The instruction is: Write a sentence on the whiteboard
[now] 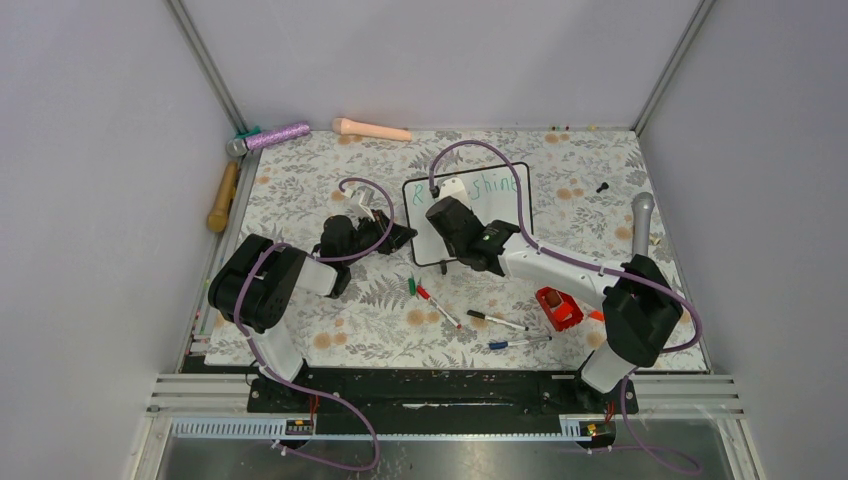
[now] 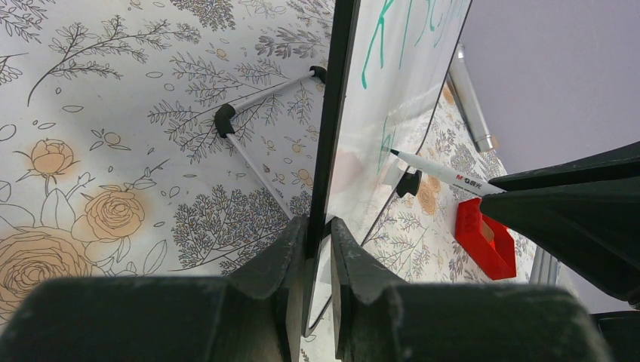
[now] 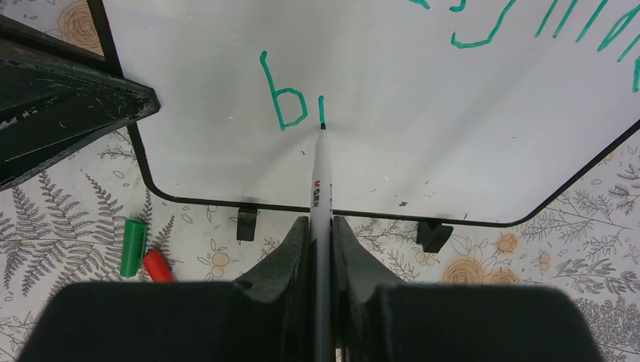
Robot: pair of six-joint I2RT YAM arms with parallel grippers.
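Note:
The whiteboard [image 1: 512,207] stands tilted on the floral table, black-framed [image 3: 423,136]. My left gripper [image 1: 403,236] is shut on its left edge, the frame pinched between the jaws [image 2: 321,226]. My right gripper [image 1: 443,208] is shut on a white marker [image 3: 320,181], with its tip touching the board's lower left. The green sentence shows "shine" [image 1: 496,185] on the upper line. Below it are a "b" [image 3: 285,98] and a short stroke [image 3: 321,109] at the tip. In the left wrist view the marker [image 2: 445,175] meets the whiteboard [image 2: 392,83]. My right arm hides the board's middle from above.
A green cap [image 3: 133,247] and a red cap [image 3: 158,265] lie before the board. Red [image 1: 437,305], black [image 1: 497,320] and blue [image 1: 515,343] pens and a red box [image 1: 558,307] lie nearer the arms. Toy microphones [image 1: 270,136] line the back and sides.

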